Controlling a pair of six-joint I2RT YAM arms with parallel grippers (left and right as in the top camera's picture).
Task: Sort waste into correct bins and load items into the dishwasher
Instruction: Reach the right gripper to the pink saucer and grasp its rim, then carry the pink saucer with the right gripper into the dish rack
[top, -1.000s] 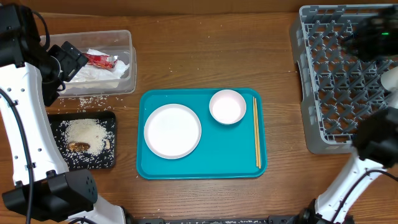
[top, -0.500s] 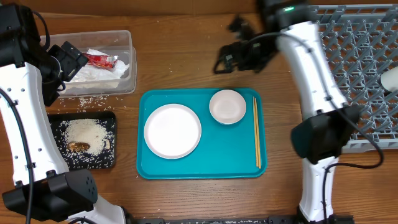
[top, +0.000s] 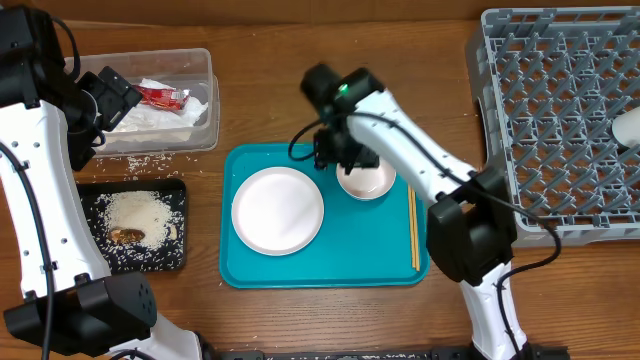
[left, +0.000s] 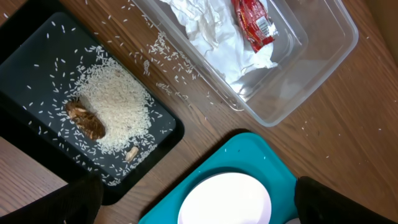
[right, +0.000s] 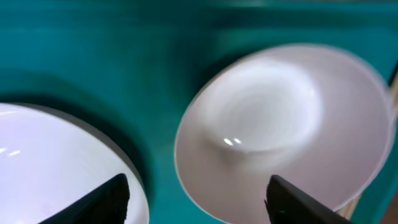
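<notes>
R gripper (right: 198, 202) is spread wide, nothing held, and hovers low over the small white bowl (top: 366, 172) near its left rim. Bowl sits on teal tray (top: 330, 268) just beside white plate (top: 277, 210); chopsticks (top: 413, 212) lie along the tray's right side. Grey dish rack (top: 560, 120) is at far right. L gripper (left: 202, 204) is also open & empty, by the clear tub (top: 200, 70) w/ napkins (top: 178, 112) and red wrapper (top: 163, 97). Rice (top: 135, 212) and brown scrap (top: 128, 236) lie in the black tray (top: 90, 188).

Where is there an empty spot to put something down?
The teal tray has a bare patch below the bowl, between the plate and the chopsticks. The table is also bare wood along the tray's near edge. The left side is crowded. The black tray is covered in rice, and the clear tub holds napkins.
</notes>
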